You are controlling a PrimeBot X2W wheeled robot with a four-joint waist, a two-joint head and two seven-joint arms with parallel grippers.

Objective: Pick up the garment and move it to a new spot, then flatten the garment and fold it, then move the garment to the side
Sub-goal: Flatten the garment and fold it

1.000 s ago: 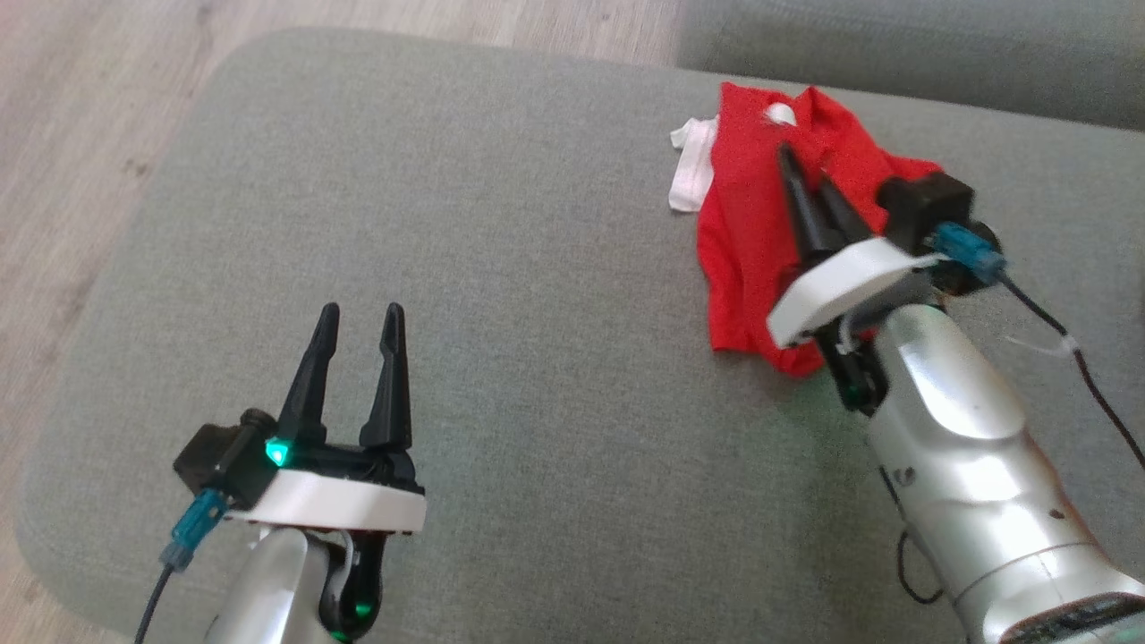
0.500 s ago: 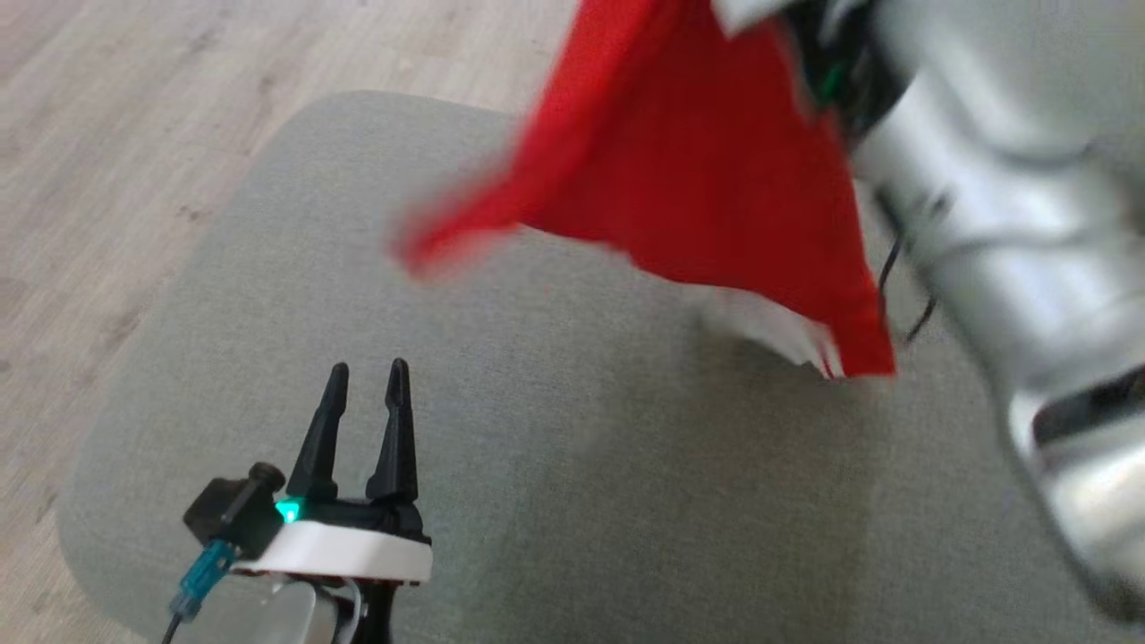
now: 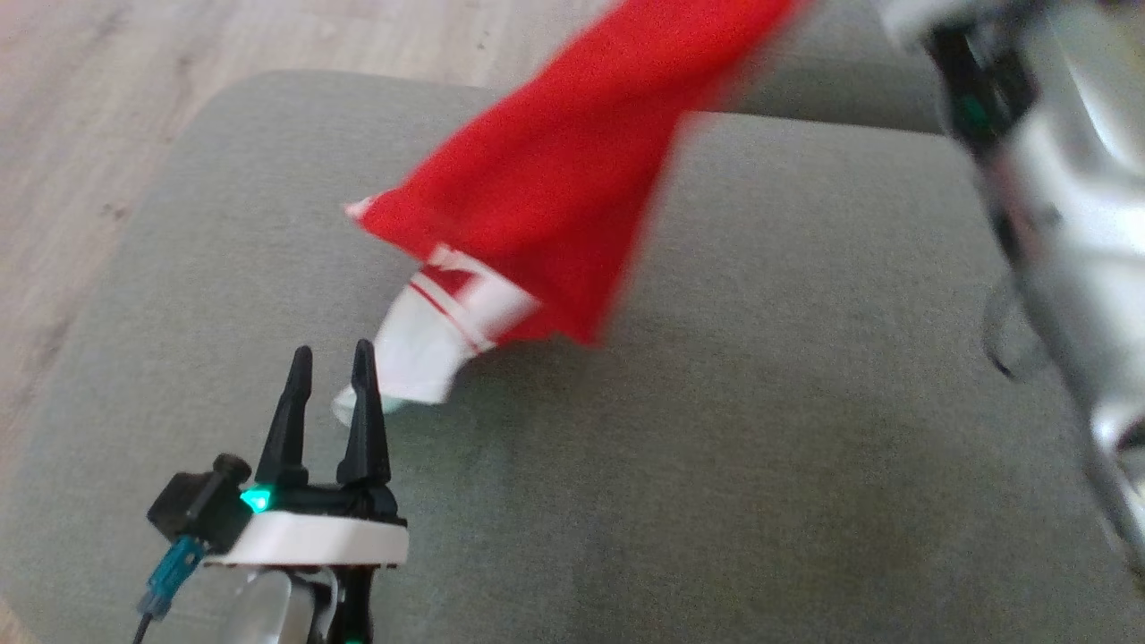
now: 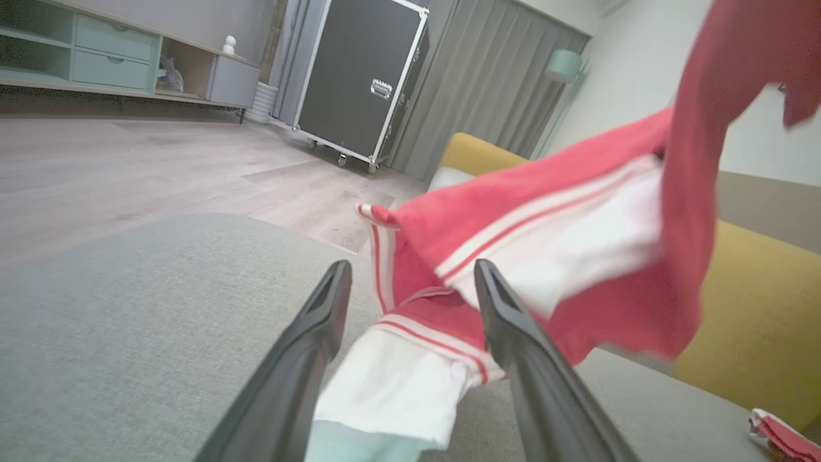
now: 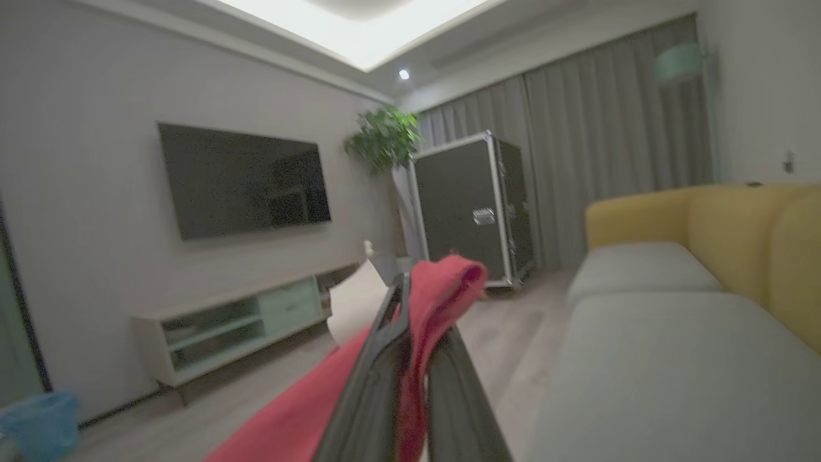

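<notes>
The garment (image 3: 555,179) is red with white, red-striped sleeves. It hangs in the air from the upper right and slants down to the left. One white sleeve (image 3: 420,353) touches the grey cushion just beyond my left gripper (image 3: 331,353), which is open and holds nothing. In the left wrist view the sleeve (image 4: 391,385) lies between and beyond that gripper's (image 4: 412,269) spread fingers. My right gripper (image 5: 417,308) is shut on a bunch of the red cloth (image 5: 449,276), raised high above the sofa. My right forearm (image 3: 1055,224) is blurred at the right edge.
I am over a grey sofa seat (image 3: 760,465) with a yellow backrest (image 4: 757,308). Wooden floor (image 3: 80,107) lies past its left edge. A small red and white cloth piece (image 4: 779,433) lies on the seat. A black wheeled case (image 4: 359,70) and low cabinet (image 4: 109,61) stand across the room.
My right gripper has lifted the garment off the cushion at the right and swung it left, so its white sleeve now reaches my left gripper. The head camera has also shifted.
</notes>
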